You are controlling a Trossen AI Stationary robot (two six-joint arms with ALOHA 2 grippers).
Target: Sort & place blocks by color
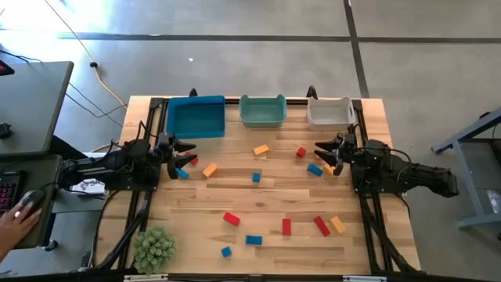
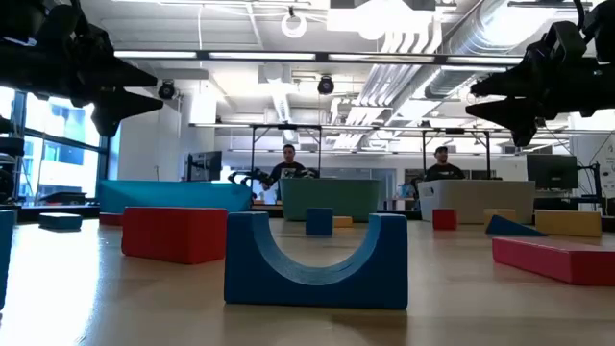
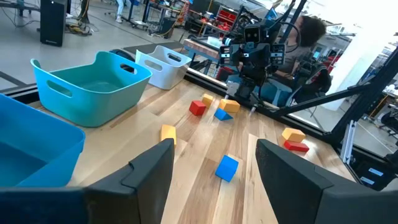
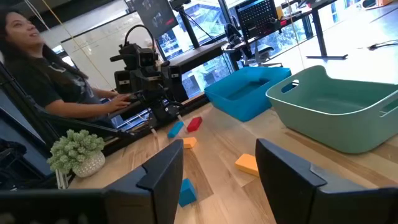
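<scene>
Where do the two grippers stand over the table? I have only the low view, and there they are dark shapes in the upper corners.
Observer: In the high view, the left gripper hangs open just in front of the blue bin, and the right gripper hangs open just in front of the white-grey bin. Neither holds a block.
Operator: Is any block inside a bin?
Observer: None that I can see. The blue, white-grey and teal bin all look empty from above.

Red, blue and orange blocks [image 1: 286, 226] dot the pale wood table [image 1: 368, 243]; beyond them, blue bin [image 1: 195, 117], teal bin [image 1: 261, 111], white-grey bin [image 1: 328, 114].
</scene>
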